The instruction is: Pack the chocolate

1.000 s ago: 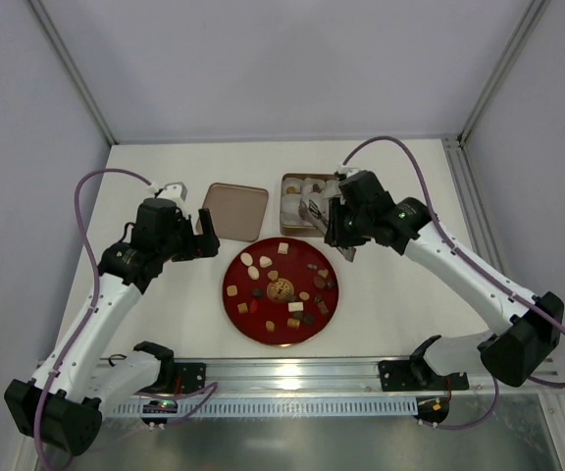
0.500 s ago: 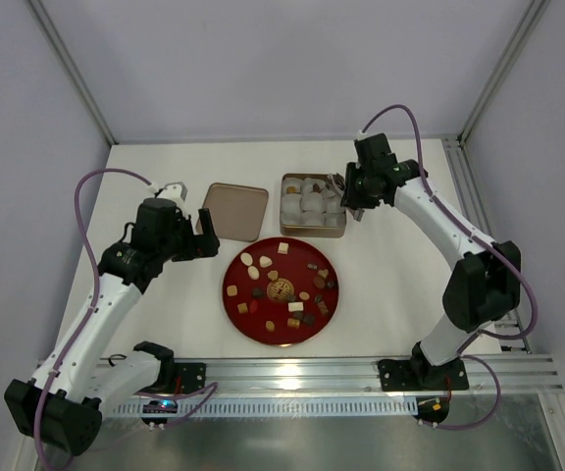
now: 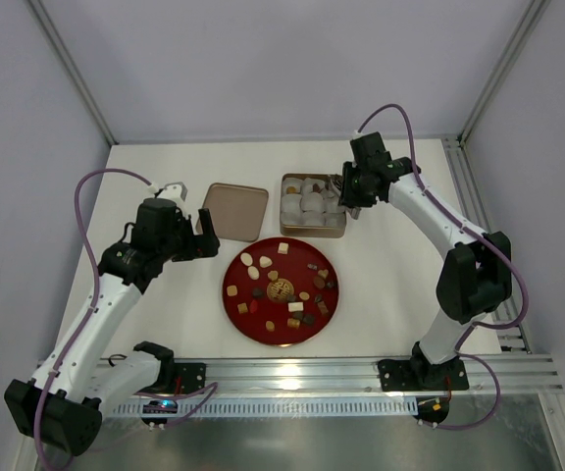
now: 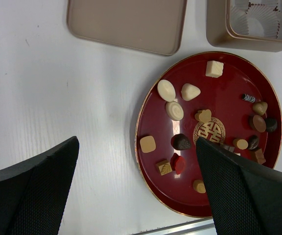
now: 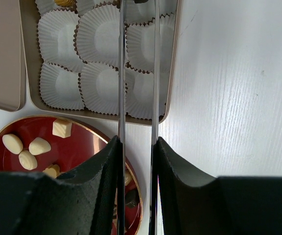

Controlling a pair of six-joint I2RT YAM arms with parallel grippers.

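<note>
Right end effector, gripping tongs, over tin; chocolate apart on plate.

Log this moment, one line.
left jaws: open, over table | right jaws: shut on tongs, over tin | chocolates: on red plate | lid: off, beside tin

Chocolate — brown, tan, cream — seemingly loose on red plate.
</note>
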